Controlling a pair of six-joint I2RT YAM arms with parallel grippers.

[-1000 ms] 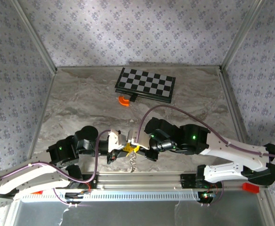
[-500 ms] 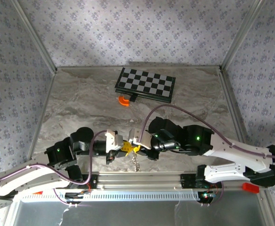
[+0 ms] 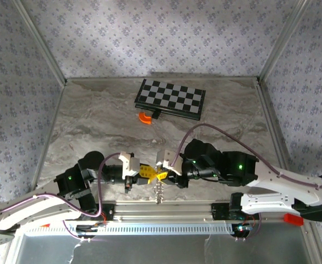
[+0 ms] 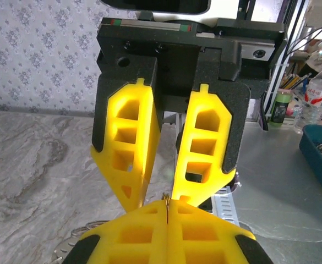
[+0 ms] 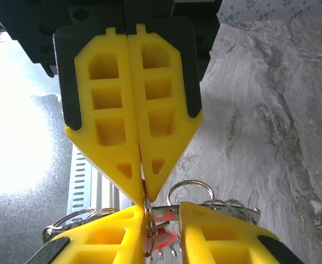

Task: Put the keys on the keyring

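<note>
both arms meet nose to nose high over the near edge of the counter (image 3: pixel 94 121). the left hand (image 5: pixel 143 188) is pressed together and pinches a thin wire loop of the keyring (image 5: pixel 146 210) edge-on between its tips. this looks meant to hold the ring steady and upright so the other arm can work on it.

the right hand (image 4: pixel 159 193) faces it with its fingers a little spread, a clear gap between the yellow pads (image 4: pixel 205 148). nothing is clamped in it.

a red piece (image 5: pixel 163 240) sits in that gap, right under the pinched wire. silver rings on a metal bar show on both sides, with another round loop (image 5: pixel 191 192) just beside them. from the top view the bunch (image 3: pixel 159 192) hangs down between the two hands, off the counter edge over the rail.

i can't tell whether the red piece is already threaded or only resting against the ring, since the wire is too thin and crowded there.

judgement: mid-threading. the ring is held fast and the right hand is loose, so it needs a fresh hold on a key. the risk is the bunch swinging or the wire slipping from the pinch.
</note>
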